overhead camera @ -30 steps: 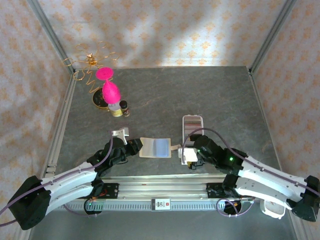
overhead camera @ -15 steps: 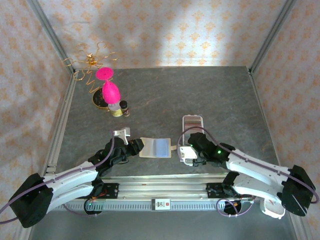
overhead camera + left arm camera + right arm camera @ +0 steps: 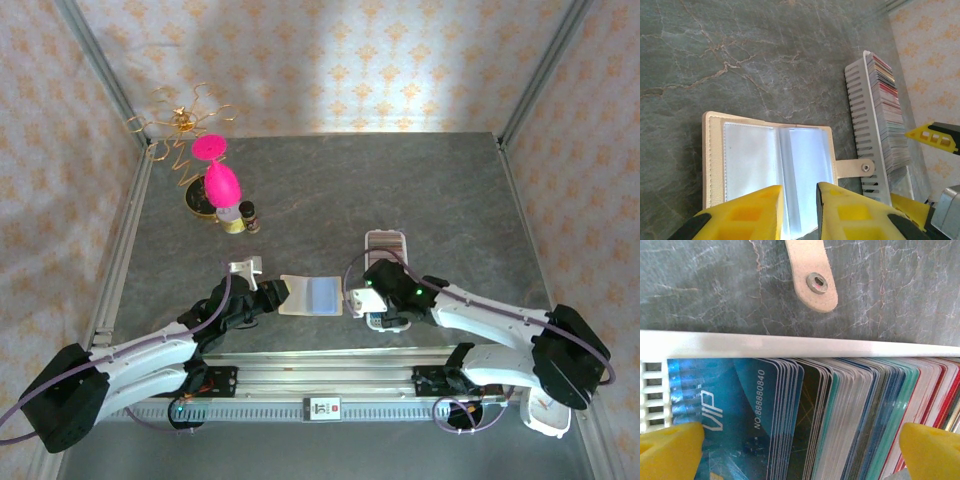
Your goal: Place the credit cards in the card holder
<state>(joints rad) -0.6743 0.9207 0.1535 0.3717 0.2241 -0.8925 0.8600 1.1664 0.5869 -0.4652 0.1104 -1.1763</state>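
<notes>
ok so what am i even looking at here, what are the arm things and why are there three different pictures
These are two robot arms bolted at the near edge of a grey table, each ending in a two-finger gripper. The wide picture looks down from above and behind them; the other two come from a camera on each wrist, so the yellow shapes there are that gripper's own fingers. On the table lies an open tan card holder with clear sleeves, and beside it a white tray packed with credit cards standing on edge. The left gripper appears to pinch the holder's edge. The right gripper is wide open, fingers either side of the card stack, holding nothing. Pink and gold ornaments stand at the back left.
</notes>
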